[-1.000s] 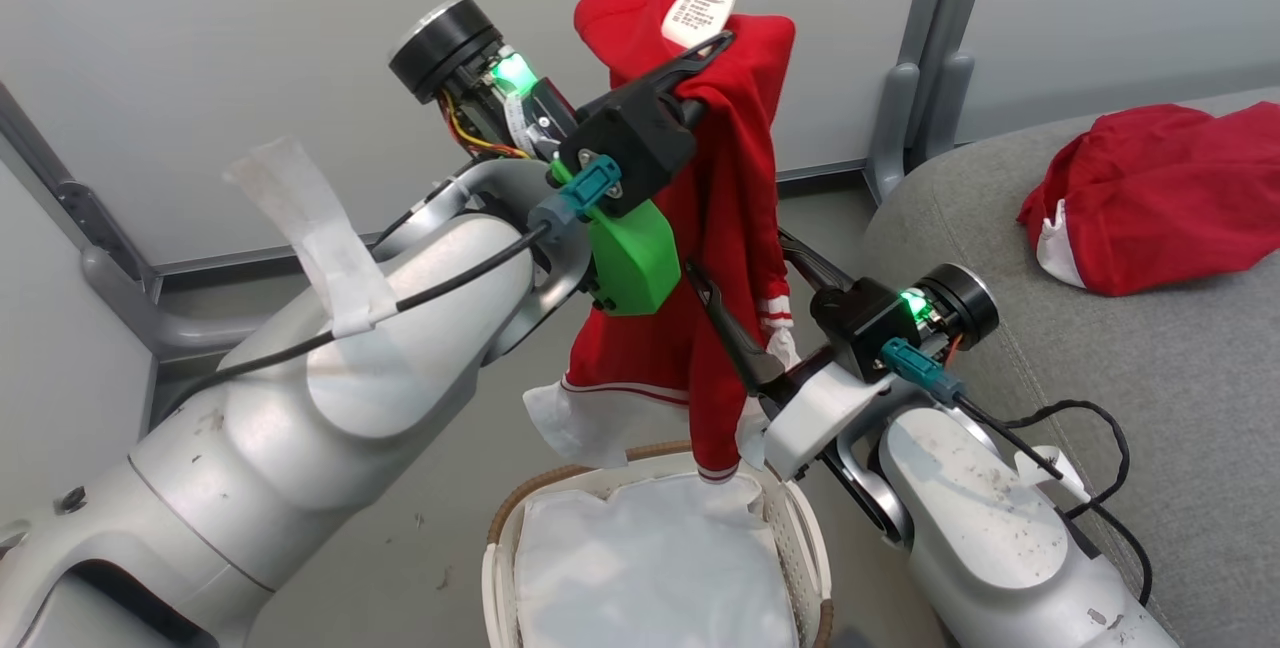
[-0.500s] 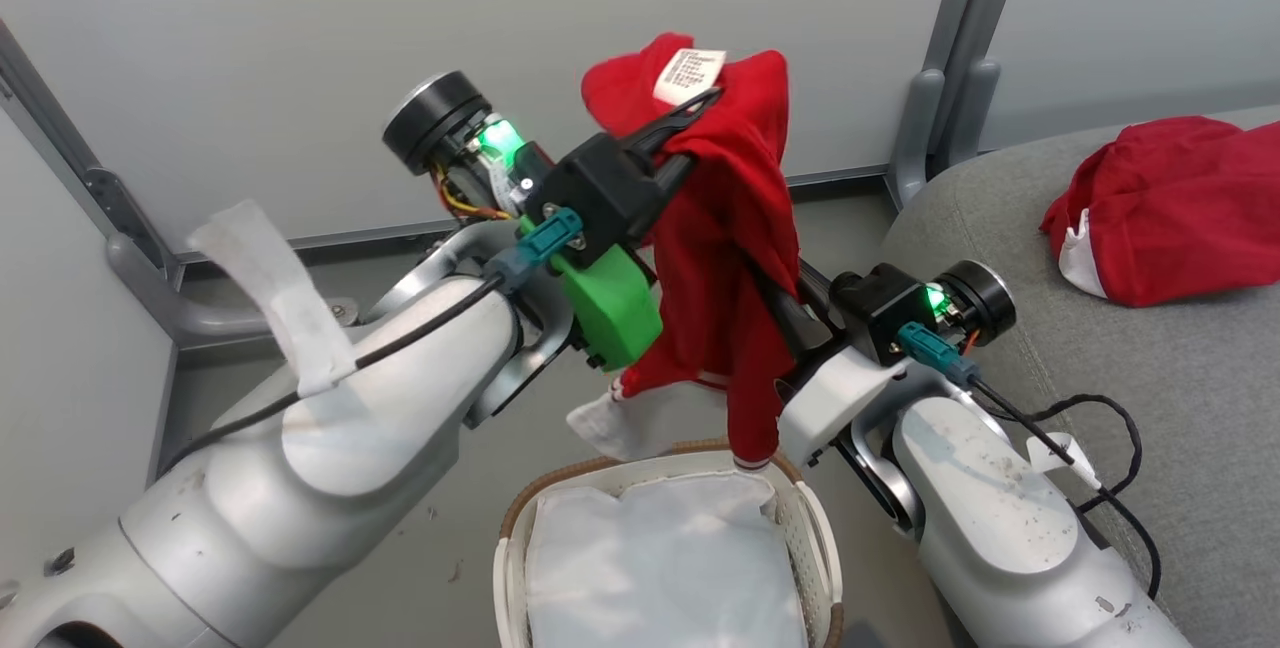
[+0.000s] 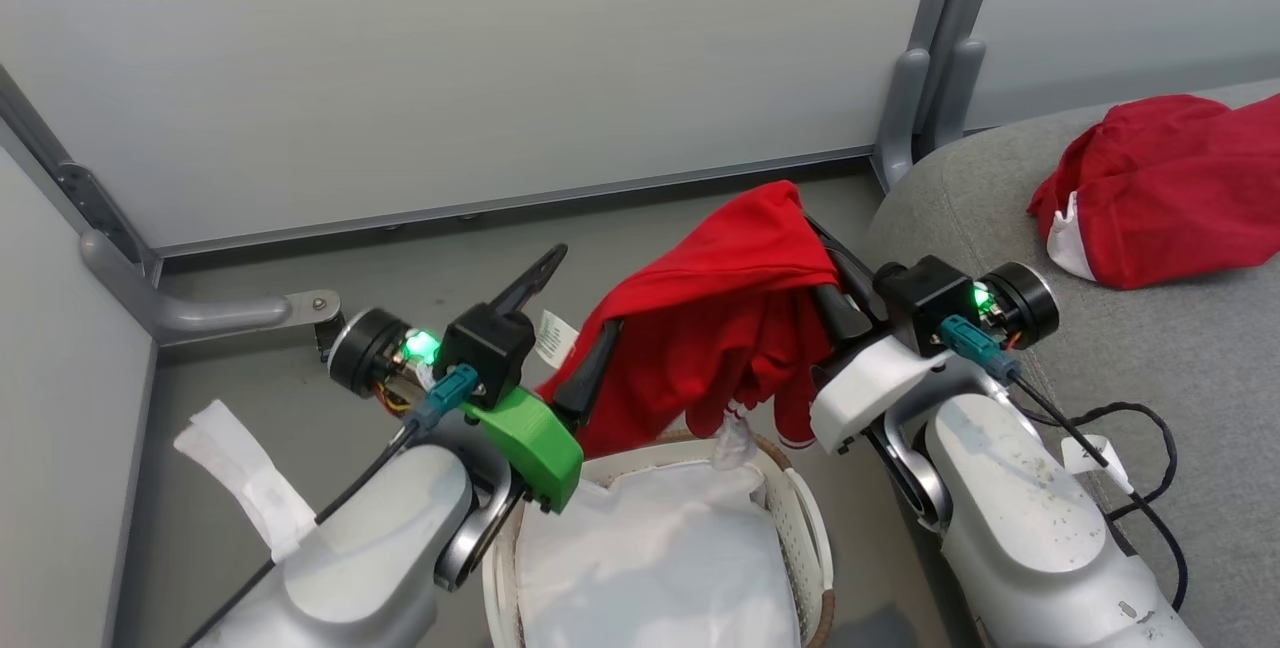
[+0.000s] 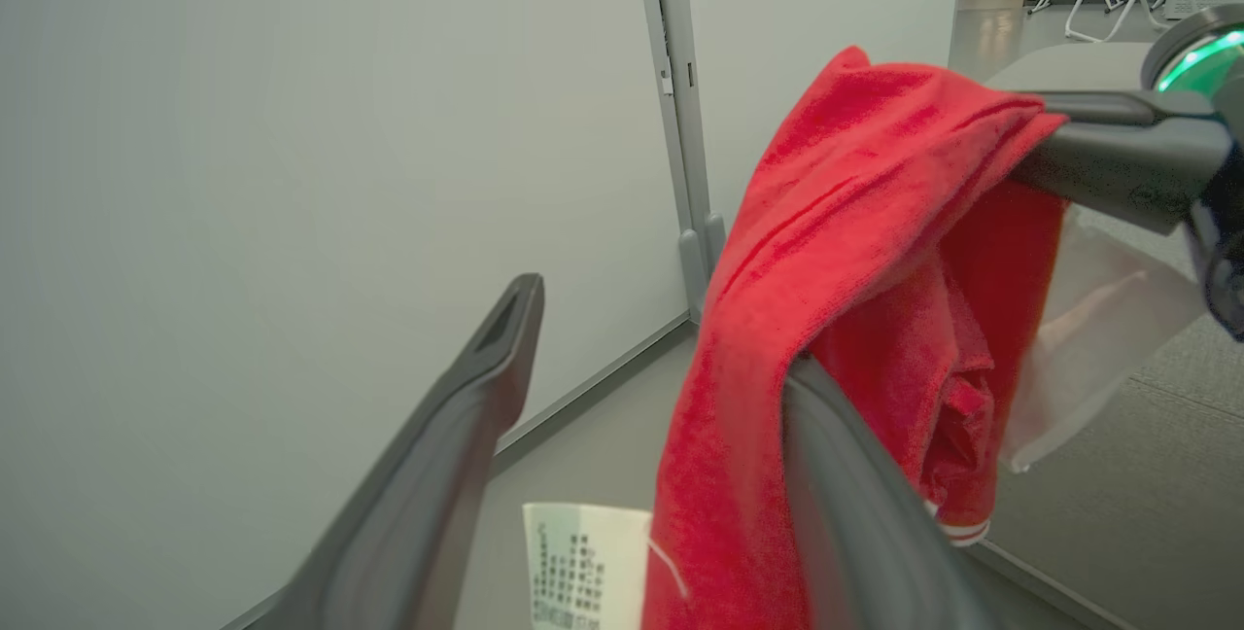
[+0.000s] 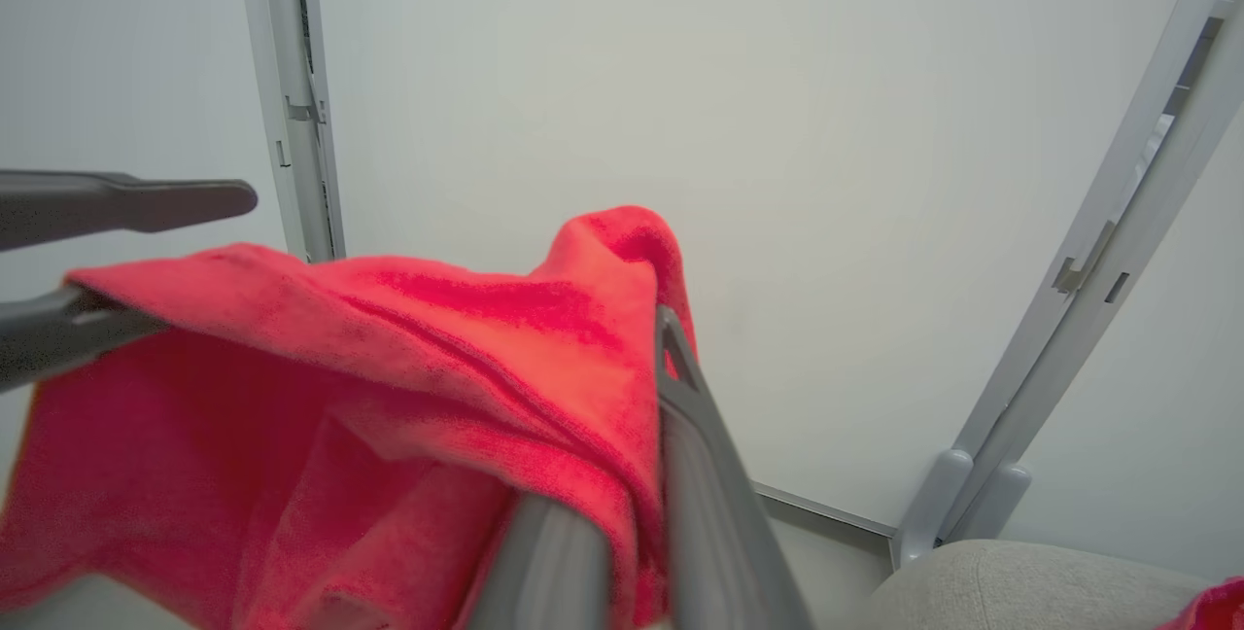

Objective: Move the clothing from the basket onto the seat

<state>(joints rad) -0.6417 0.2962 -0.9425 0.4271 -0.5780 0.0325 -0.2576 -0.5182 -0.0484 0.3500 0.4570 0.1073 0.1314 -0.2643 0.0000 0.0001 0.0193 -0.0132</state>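
Now my right tool clamps the clothing, which also drapes across my wide-apart left tool, above the basket; the seat lies rightward of the right tool, nearer that arm

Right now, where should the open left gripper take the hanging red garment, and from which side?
Nowhere: it has just handed the red garment to the right gripper and should draw clear; the garment still drapes over one finger of the left gripper, stretched from the shut right gripper.
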